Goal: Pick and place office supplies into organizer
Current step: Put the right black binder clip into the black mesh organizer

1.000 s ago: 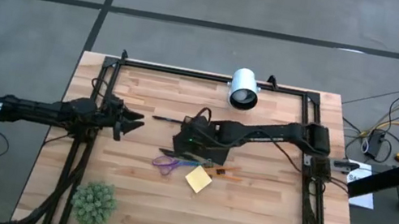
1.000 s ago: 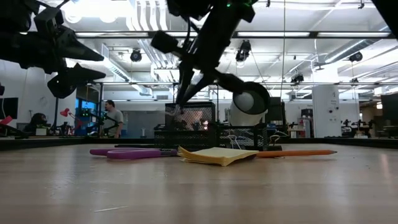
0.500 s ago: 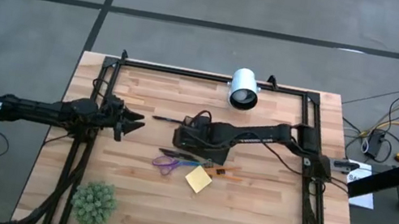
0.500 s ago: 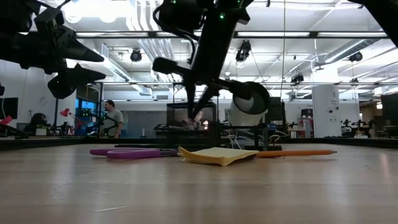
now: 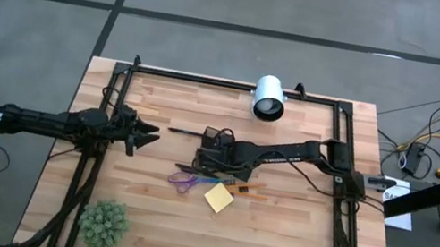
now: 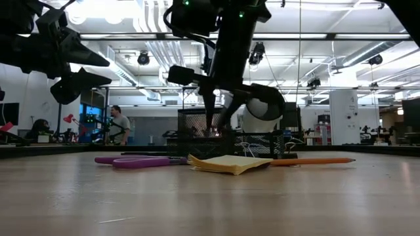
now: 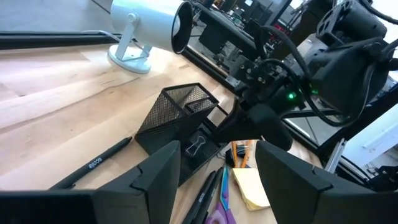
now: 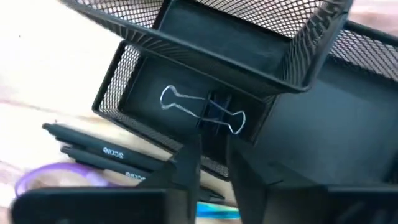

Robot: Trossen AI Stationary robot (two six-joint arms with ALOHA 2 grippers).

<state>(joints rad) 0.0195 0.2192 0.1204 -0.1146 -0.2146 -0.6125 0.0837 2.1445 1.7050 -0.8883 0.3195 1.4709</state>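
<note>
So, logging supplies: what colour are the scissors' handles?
Purple; the scissors show best in the high view.

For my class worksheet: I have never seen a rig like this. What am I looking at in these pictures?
Two robot arms work at a wooden table. One picture looks straight down, one level across the tabletop, one from each wrist. The left claw is open and empty. The right claw hangs over the black mesh organizer, close to a binder clip inside it; whether it grips the clip is unclear. By the organizer lie scissors, pens, a yellow pad and a pencil. A white lamp and a green plant ball stand apart.
</note>
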